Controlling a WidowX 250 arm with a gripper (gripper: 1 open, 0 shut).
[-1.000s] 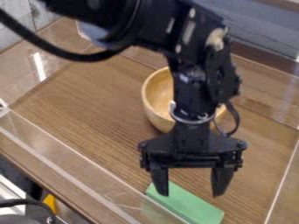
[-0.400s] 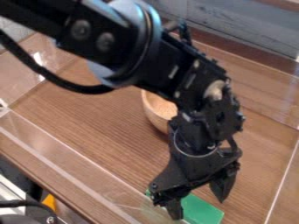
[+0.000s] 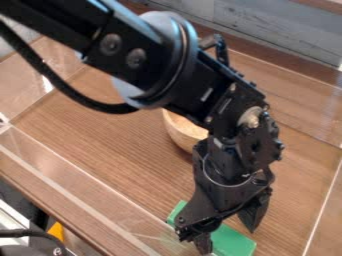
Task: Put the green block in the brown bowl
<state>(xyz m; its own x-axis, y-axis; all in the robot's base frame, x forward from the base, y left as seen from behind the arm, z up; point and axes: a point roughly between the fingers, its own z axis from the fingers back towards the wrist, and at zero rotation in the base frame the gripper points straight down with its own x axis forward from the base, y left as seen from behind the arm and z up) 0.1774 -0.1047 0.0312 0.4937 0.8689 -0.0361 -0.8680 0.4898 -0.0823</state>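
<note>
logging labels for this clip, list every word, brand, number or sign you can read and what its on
No readable text on the green block, the bowl or the gripper.
The arm has round dark spots, but no lettering that can be made out.

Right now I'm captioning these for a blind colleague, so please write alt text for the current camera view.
A black robot gripper, open, hangs over a green block on a wooden table. Behind it, partly hidden, sits a brown bowl.
</note>
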